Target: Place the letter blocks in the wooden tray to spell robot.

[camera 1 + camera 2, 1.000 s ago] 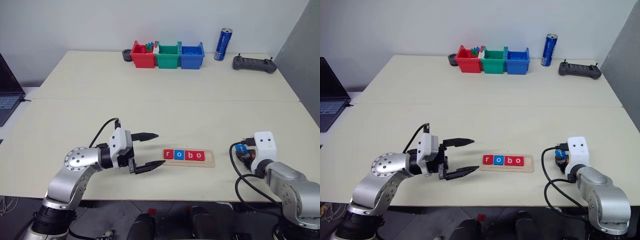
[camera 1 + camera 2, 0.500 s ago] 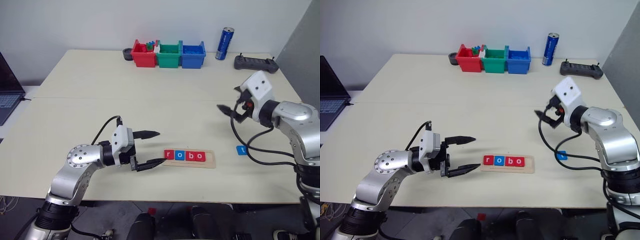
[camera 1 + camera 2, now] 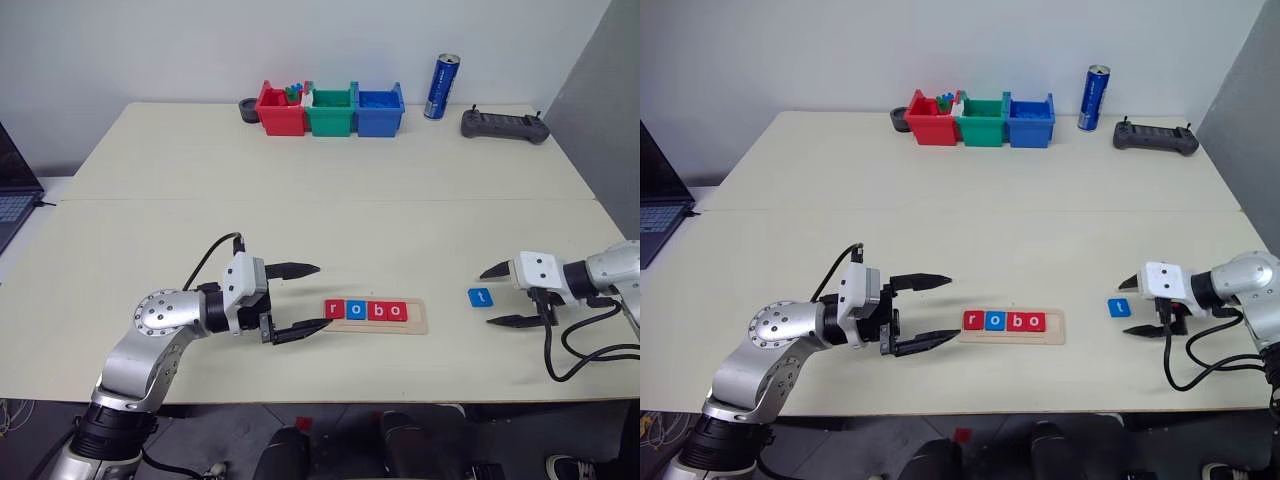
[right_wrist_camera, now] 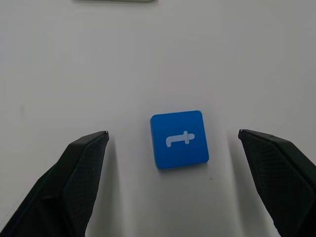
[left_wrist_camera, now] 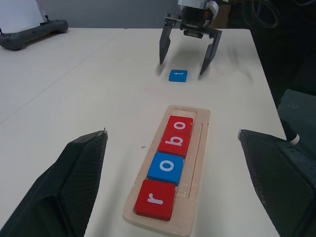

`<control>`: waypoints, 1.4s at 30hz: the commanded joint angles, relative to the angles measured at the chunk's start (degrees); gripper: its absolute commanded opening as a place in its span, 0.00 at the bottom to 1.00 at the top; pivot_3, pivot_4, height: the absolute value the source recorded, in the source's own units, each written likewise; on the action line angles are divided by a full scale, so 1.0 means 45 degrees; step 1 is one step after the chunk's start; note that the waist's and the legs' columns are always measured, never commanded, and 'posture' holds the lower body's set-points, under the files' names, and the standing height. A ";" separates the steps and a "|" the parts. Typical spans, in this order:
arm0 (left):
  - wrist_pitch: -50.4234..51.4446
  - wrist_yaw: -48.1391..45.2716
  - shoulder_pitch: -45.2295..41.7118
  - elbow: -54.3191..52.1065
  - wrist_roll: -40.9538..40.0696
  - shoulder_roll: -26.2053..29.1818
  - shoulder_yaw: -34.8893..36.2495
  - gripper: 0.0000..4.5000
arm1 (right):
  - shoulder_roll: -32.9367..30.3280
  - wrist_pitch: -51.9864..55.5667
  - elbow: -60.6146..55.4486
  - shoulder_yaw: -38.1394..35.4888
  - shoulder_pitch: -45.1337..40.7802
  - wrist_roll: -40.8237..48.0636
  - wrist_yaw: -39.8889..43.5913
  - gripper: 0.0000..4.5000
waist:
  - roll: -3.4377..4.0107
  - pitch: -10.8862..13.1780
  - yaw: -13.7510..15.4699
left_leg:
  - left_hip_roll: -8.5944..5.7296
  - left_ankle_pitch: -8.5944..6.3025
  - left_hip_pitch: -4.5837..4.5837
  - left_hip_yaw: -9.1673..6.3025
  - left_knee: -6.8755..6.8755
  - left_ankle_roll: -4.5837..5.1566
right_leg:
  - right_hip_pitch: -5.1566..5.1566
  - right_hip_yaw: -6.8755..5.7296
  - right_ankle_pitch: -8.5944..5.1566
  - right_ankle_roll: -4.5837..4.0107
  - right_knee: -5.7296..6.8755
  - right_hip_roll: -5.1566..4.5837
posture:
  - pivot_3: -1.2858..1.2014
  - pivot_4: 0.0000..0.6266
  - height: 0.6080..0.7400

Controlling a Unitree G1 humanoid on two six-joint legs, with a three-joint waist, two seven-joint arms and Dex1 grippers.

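Note:
The wooden tray (image 3: 421, 316) lies near the table's front edge. Four letter blocks sit in it: red r (image 3: 335, 309), blue o (image 3: 356, 310), red b (image 3: 377, 311) and red o (image 3: 397, 311). The tray's right end slot is bare. A blue t block (image 3: 480, 296) lies flat on the table to the right of the tray. My right gripper (image 3: 1123, 307) is open, low over the table, with one finger on each side of the t block and touching nothing. My left gripper (image 3: 323, 295) is open just left of the tray, pointing along it.
Red (image 3: 281, 108), green (image 3: 333, 110) and blue (image 3: 380, 108) bins stand in a row at the table's far edge. A blue can (image 3: 439, 87) and a black controller (image 3: 504, 125) are to their right. A laptop (image 3: 10, 200) shows at the left edge.
My right arm rose from the t block, swung up over the table, then came back down turned, its open fingers now either side of the block. The left arm stayed put.

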 commanded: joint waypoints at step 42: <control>-0.0003 0.0119 0.0327 -0.0801 -0.0106 0.0113 0.0144 1.00 | 0.1908 0.5408 -0.6256 -0.0185 0.1065 0.1452 -0.1161 0.34 | 0.0001 -0.0001 0.0263 | -0.0014 -0.0003 -0.0046 -0.0044 0.0126 0.0000 | 0.0016 -0.0029 0.0001 0.0002 0.0035 -0.0006 | 0.52 0.24 1.00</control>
